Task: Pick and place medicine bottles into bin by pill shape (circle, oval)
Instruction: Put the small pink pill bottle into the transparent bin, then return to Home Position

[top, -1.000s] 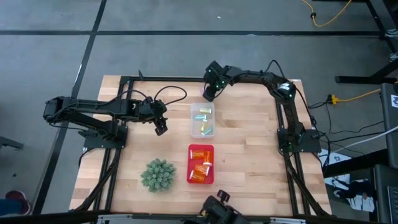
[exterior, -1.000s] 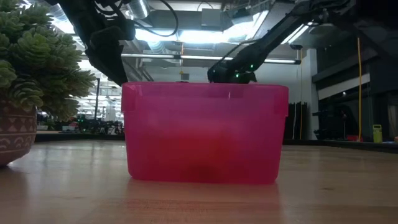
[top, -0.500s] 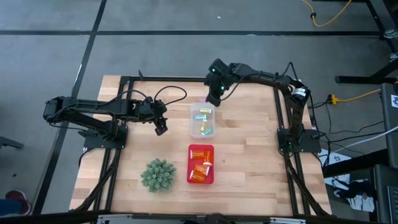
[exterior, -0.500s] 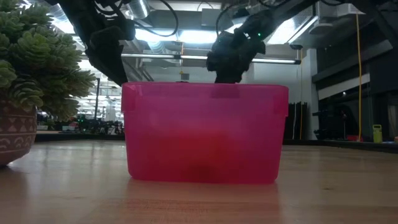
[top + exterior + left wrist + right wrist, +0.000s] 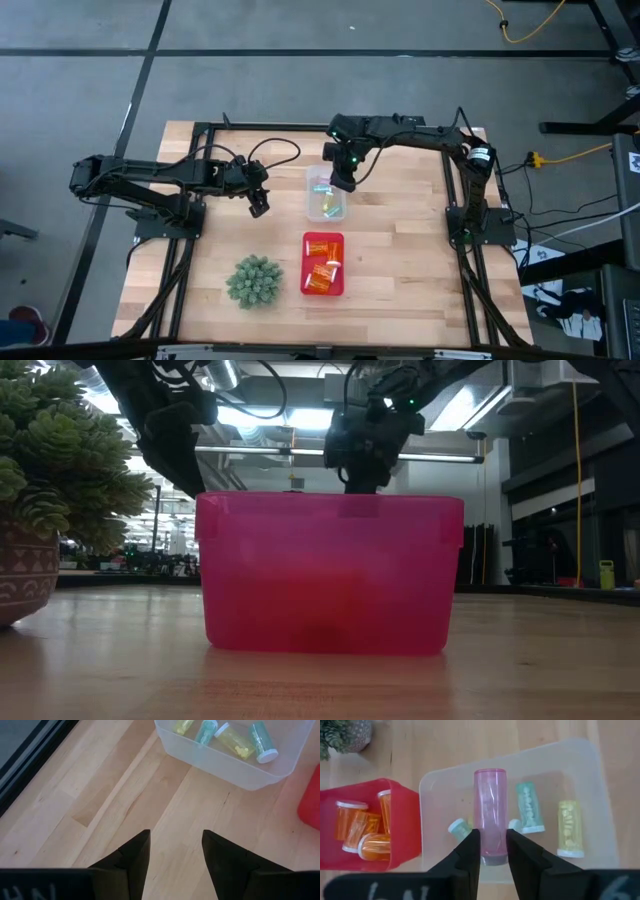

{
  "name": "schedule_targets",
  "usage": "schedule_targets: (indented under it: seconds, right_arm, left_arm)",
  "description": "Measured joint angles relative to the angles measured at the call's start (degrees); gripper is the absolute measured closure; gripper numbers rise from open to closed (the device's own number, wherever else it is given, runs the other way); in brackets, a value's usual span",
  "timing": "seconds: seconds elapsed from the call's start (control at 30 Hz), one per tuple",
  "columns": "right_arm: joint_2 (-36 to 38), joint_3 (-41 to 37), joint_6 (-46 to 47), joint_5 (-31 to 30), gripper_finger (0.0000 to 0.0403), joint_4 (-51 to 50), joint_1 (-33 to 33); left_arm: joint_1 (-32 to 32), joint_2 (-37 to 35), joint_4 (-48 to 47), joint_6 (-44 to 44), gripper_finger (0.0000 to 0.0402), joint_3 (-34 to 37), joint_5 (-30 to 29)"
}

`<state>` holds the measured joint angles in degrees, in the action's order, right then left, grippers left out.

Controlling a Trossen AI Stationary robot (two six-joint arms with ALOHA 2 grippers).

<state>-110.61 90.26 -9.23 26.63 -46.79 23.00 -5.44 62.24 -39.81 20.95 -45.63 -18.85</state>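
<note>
My right gripper [image 5: 343, 183] hangs over the far part of the clear bin [image 5: 326, 195], shut on a pink vial [image 5: 490, 810]. In the clear bin lie pastel vials, among them a teal one [image 5: 528, 807] and a yellow one [image 5: 567, 828]. The red bin [image 5: 323, 264] holds several orange bottles [image 5: 362, 825] with white caps. My left gripper [image 5: 259, 208] is open and empty to the left of the clear bin, above bare table [image 5: 150, 795]. My right gripper pinches the pink vial near its lower end [image 5: 491, 851] between its two fingers [image 5: 468, 855]. The fingers come from above, pointing down, and lie along the vial. The vial is lifted clear above the clear bin, sticking out past the fingertips.
A green spiky plant in a pot [image 5: 254, 280] stands at the near left, beside the red bin. The red bin fills the middle of the low view [image 5: 330, 572]. Bare wood lies to the right of both bins [image 5: 400, 230].
My right gripper has gone from beyond the clear bin's far edge toward the near edge and up, and now hangs over the clear bin with the pink vial. My left gripper has kept still.
</note>
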Motion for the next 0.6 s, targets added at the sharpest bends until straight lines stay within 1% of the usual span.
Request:
schedule_targets:
  seconds: [0.4, 0.6]
  right_arm:
    - [0.0, 0.0, -0.2, -0.1, 0.0252, -3.4, 0.1]
    - [0.0, 0.0, 1.3, -2.2, 0.0242, -4.5, 0.1]
  left_arm:
    - [0.0, 0.0, 0.0, 0.0, 0.0228, 0.0, 0.0]
    - [0.0, 0.0, 0.0, 0.0, 0.0228, 0.0, 0.0]
